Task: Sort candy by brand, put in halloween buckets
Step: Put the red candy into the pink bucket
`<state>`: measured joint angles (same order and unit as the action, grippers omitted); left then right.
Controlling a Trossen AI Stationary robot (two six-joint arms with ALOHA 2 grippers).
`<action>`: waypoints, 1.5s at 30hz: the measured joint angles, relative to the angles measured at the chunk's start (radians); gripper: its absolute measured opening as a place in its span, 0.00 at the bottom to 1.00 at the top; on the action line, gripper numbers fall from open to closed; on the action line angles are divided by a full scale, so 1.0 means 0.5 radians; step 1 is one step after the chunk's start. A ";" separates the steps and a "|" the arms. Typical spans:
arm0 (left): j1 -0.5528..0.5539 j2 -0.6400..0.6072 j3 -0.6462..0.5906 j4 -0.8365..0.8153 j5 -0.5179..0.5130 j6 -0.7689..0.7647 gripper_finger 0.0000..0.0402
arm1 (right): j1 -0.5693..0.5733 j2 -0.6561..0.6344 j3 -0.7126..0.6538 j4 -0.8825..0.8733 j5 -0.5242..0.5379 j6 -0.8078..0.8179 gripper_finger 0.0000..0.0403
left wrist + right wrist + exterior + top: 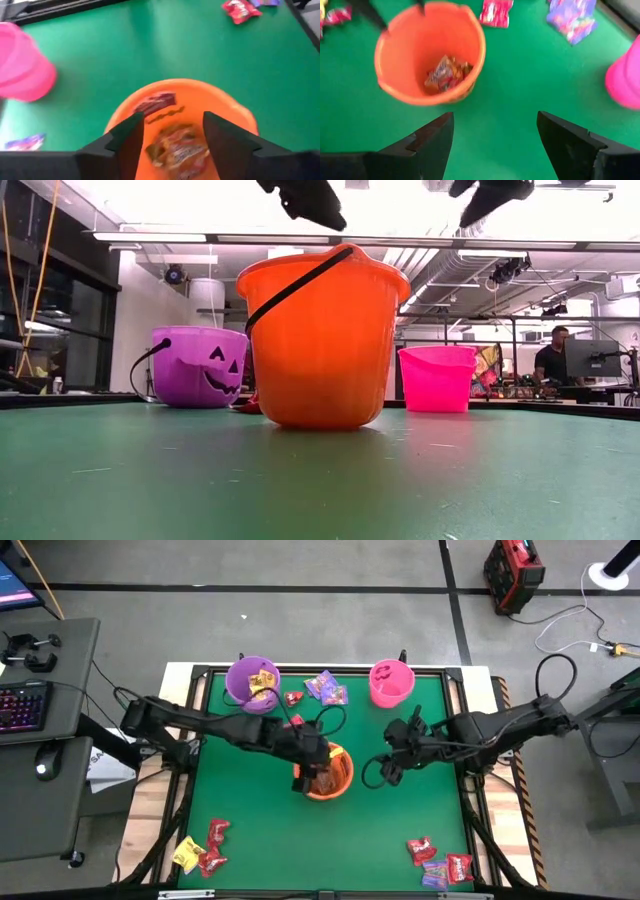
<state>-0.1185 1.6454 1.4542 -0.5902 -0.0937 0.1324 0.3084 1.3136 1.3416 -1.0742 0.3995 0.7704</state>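
Candy sorted partly. High view: orange bucket [331, 776] at surface centre, left pincer [312, 772] over its rim, right pincer [392, 764] just at 3 o'clock of it; purple bucket [251, 684] at 11 o'clock, pink bucket [390, 682] at 1 o'clock; loose packets [203, 848] at 7 o'clock.
Low view: three buckets upright.
Left wrist view: left pincer spread, empty; gold-brown packets [179, 148] lie in orange bucket directly beneath.
Right wrist view: right pincer spread, empty; same packets visible inside.

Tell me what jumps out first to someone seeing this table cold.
The round orange plastic bucket mid-table, gold-brown wrapped candy inside, the left gripper open right above it. The right gripper waits open beside it, and a purple pail and pink pail stand at the far edge.
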 joint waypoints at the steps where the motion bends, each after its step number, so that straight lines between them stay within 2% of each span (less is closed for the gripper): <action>1: 0.012 -0.021 0.036 -0.090 -0.033 0.000 0.51 | 0.011 0.000 -0.023 -0.003 -0.022 0.030 0.69; 6: 0.113 -0.209 0.054 -0.253 -0.146 -0.191 0.54 | 0.069 0.000 -0.153 0.039 -0.058 0.178 0.69; 14: 0.222 -0.652 -0.311 -0.014 -0.150 -0.606 0.54 | 0.094 0.001 -0.291 0.222 -0.072 0.244 0.69; 20: 0.019 -0.901 -0.625 0.013 -0.147 -0.945 0.54 | 0.048 0.001 -0.293 0.277 -0.060 0.164 0.69; 24: -0.214 -0.931 -0.746 -0.172 -0.145 -1.210 0.54 | -0.024 0.001 -0.293 0.351 -0.058 0.061 0.69; 29: -0.533 -0.783 -0.792 -0.715 0.050 -1.753 0.54 | -0.112 0.001 -0.293 0.426 -0.071 -0.067 0.69; 33: -0.737 -0.550 -0.793 -1.057 0.434 -2.295 0.54 | -0.161 0.001 -0.293 0.453 -0.081 -0.142 0.69; 37: -0.947 -0.301 -0.793 -1.049 0.707 -2.588 0.54 | -0.186 0.001 -0.293 0.452 -0.083 -0.180 0.69; 41: -1.128 -0.110 -0.793 -1.018 0.788 -2.726 0.54 | -0.190 0.001 -0.293 0.452 -0.084 -0.224 0.69; 45: -1.217 -0.008 -0.824 -0.981 0.789 -2.862 0.54 | -0.189 0.001 -0.293 0.452 -0.087 -0.248 0.69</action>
<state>-0.7270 1.6412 1.0420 -1.0806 0.3008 -1.2988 0.2138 1.3140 1.1954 -0.8482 0.3557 0.6464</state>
